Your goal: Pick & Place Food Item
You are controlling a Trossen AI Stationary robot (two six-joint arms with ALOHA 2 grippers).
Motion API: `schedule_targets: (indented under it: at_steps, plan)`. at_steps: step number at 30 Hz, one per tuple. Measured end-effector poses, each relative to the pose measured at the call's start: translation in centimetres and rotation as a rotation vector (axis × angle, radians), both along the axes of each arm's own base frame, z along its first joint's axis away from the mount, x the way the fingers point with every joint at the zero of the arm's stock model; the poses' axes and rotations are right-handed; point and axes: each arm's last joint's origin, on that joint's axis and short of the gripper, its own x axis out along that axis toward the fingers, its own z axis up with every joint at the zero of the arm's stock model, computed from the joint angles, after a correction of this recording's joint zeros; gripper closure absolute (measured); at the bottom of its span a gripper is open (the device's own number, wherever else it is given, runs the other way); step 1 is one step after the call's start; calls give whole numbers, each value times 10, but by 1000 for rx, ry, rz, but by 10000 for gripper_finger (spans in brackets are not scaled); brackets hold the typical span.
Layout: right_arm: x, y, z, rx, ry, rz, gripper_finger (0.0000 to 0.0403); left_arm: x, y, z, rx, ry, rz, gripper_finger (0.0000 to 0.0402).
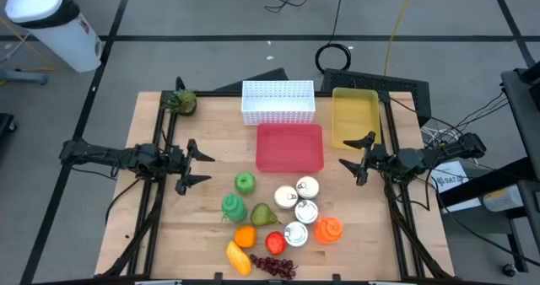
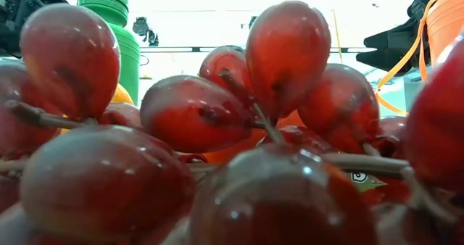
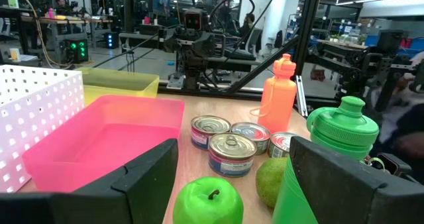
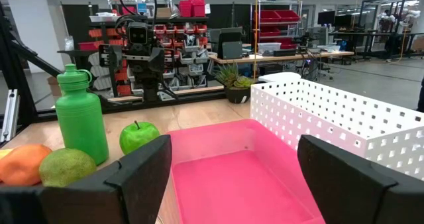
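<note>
Food items lie in a cluster at the table's near middle: a green apple (image 1: pixel 245 182), a pear (image 1: pixel 262 215), a green bottle (image 1: pixel 234 207), an orange bottle (image 1: pixel 328 229), several tin cans (image 1: pixel 297 209), an orange fruit (image 1: pixel 245 235) and red grapes (image 1: pixel 274 266), which fill the low view (image 2: pixel 232 129). My left gripper (image 1: pixel 205 168) hovers open at the table's left, pointing level at the apple (image 3: pixel 207 199). My right gripper (image 1: pixel 354 152) hovers open at the right, pointing level toward the pink tray (image 4: pixel 238 177). Neither holds anything.
A pink tray (image 1: pixel 289 147) lies at the table's middle, with a white perforated basket (image 1: pixel 278 102) behind it and a yellow bin (image 1: pixel 354 116) at the far right. A small potted plant (image 1: pixel 180 101) stands at the far left corner.
</note>
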Motion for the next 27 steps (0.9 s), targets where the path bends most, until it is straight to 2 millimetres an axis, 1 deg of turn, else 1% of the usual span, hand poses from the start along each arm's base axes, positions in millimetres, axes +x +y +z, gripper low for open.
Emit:
schedule_targets:
  at_steps: [12, 14, 18, 21, 24, 27]
  plan:
    - [0, 0, 1, 12, -16, 1, 92, 0, 0, 0, 0, 0, 0, 100]
    - [0, 0, 2, 82, -42, 4, 92, 0, 0, 0, 0, 0, 0, 101]
    - [0, 0, 3, 345, -137, 18, 92, 0, 0, 0, 0, 0, 0, 101]
    - [0, 0, 6, 484, -200, 29, 92, 0, 0, 0, 0, 0, 0, 101]
    - [-1, 0, 8, 534, -242, 35, 92, 0, 0, 0, 0, -1, 0, 101]
    - [-2, -1, 12, 525, -277, 10, 92, 0, 0, 0, 0, 0, 0, 100]
